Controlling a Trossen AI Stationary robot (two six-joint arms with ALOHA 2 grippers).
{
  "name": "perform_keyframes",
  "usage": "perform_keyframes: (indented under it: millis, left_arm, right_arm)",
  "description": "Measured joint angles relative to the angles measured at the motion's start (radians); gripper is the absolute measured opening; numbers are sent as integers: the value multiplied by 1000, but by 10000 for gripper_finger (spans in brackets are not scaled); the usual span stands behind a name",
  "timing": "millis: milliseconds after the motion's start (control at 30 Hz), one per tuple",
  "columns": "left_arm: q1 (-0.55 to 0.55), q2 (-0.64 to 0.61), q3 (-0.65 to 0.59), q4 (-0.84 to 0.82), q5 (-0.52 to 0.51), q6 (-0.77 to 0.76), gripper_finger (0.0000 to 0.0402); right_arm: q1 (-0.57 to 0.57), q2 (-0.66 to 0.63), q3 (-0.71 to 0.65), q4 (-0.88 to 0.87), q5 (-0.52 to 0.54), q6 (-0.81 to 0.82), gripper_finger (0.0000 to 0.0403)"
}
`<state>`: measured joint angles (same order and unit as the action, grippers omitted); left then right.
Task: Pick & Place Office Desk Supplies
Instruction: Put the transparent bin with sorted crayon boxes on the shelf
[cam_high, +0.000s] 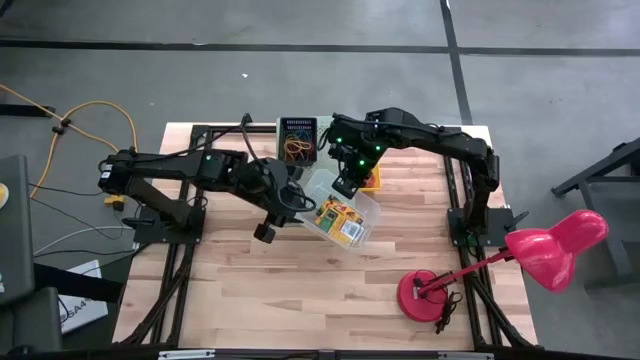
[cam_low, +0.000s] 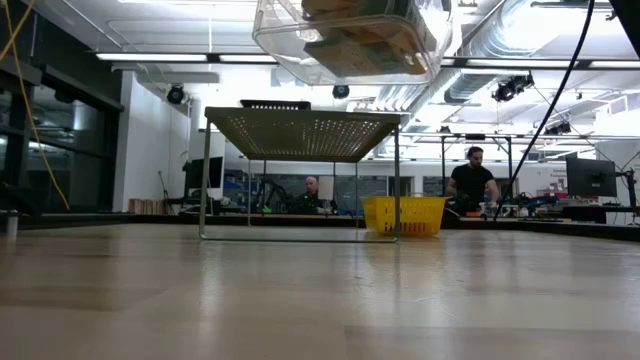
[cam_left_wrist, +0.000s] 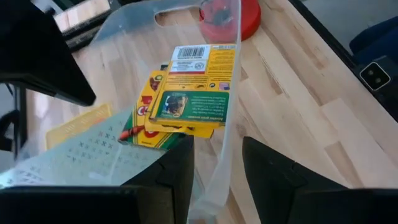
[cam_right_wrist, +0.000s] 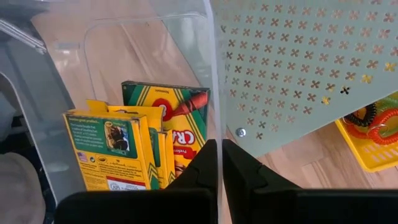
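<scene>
A clear plastic bin (cam_high: 340, 215) hangs well above the table (cam_low: 350, 35) and holds at least three yellow-and-green crayon boxes (cam_left_wrist: 193, 102) (cam_right_wrist: 106, 149). My right gripper (cam_right_wrist: 219, 168) is shut on the bin's wall at the bin's far side (cam_high: 346, 185). My left gripper (cam_left_wrist: 217, 180) stands open at the bin's left side (cam_high: 300, 200), one finger on either side of the clear wall. Orange and black band loops (cam_right_wrist: 373, 118) lie in a yellow basket (cam_right_wrist: 367, 149). My right gripper pinches the bin's thin clear wall at its rim (cam_right_wrist: 214, 124) between its two fingers, one inside the bin and one outside, slanting down from the far side. The bin is lifted clear of the table and tilted. My left gripper straddles the bin's wall edge (cam_left_wrist: 225, 149); whether a finger (cam_left_wrist: 177, 174) touches it, I cannot tell.
A pale-green perforated shelf (cam_low: 300, 130) stands at the table's far middle (cam_high: 297, 140), with the yellow basket (cam_low: 405, 215) beside it. A pink desk lamp (cam_high: 545, 245) stands on its red base (cam_high: 425, 293) at the near right. Bare wood lies toward the near edge.
</scene>
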<state>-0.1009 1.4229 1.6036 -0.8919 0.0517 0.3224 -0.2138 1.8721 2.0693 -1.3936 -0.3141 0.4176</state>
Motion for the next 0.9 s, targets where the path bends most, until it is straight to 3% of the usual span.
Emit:
perform_keyframes:
  millis: [500, 900]
  left_arm:
    - [-1, 117, 1, -87, 3, -22, 129]
    - [-23, 128, 0, -125, -2, -54, 129]
  right_arm:
    - [21, 89, 0, 23, -51, -21, 4]
    - [24, 88, -1, 45, -71, -37, 4]
